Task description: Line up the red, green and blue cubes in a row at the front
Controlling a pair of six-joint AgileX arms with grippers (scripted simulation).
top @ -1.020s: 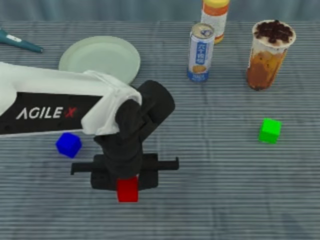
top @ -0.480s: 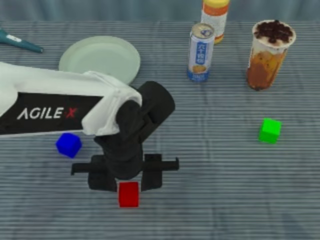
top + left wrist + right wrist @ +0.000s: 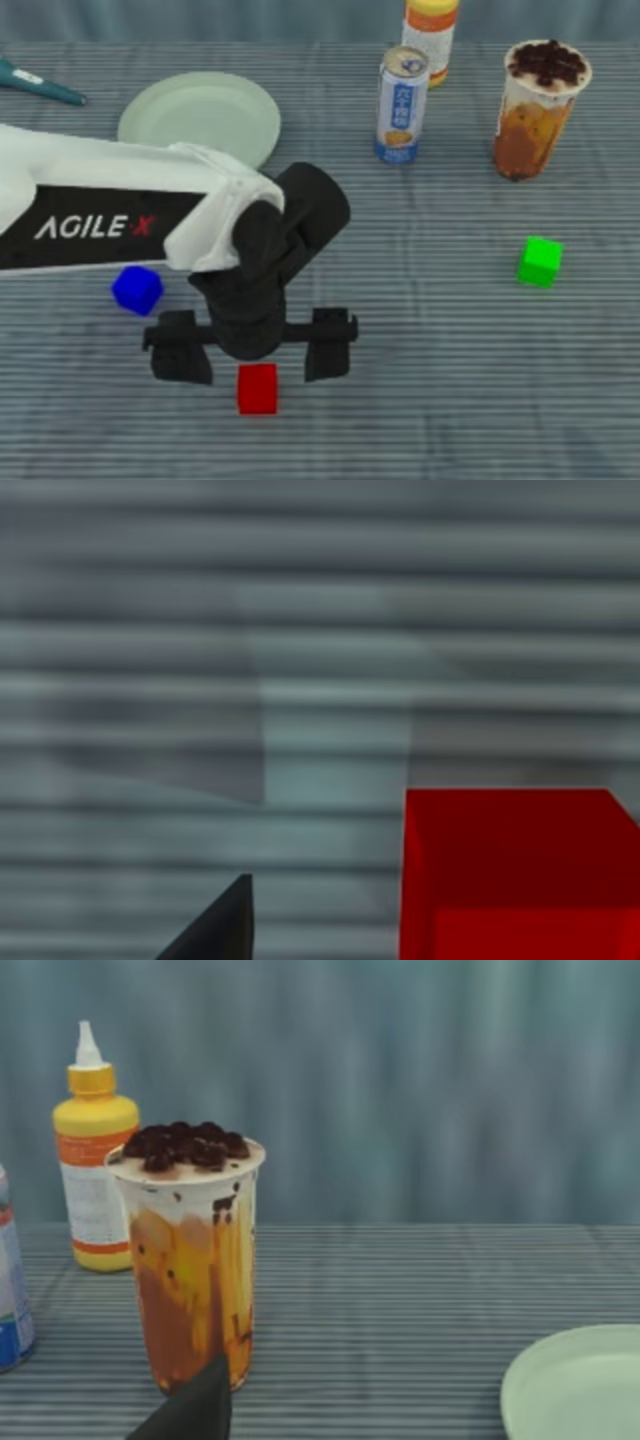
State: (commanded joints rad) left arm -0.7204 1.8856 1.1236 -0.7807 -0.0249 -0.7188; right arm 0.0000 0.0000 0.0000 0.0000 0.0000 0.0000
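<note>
Left gripper is hovering over the front-centre of the table, fingers spread wide and gripping nothing; the two fingers are sitting either side of the black wrist, well clear of each other. Red cube is sitting flat on the cloth just in front of the gap between the fingers, not touching either one. In the left wrist view the red cube is filling the lower corner, resting on the striped cloth, with one dark fingertip showing beside it and a clear gap between them. Blue cube is lying left of the gripper, tucked close under the white arm link, apart from the red one. Green cube is sitting alone well off to the right, mid-table. At the back: plate on the left, can and yellow bottle near centre, drink cup to the right, a teal tool at the far left edge. Right arm is not showing in the top view; its wrist camera is looking at the drink cup, the bottle and a plate rim, with one dark fingertip at the frame edge, so can't tell whether that gripper is spread or closed.
</note>
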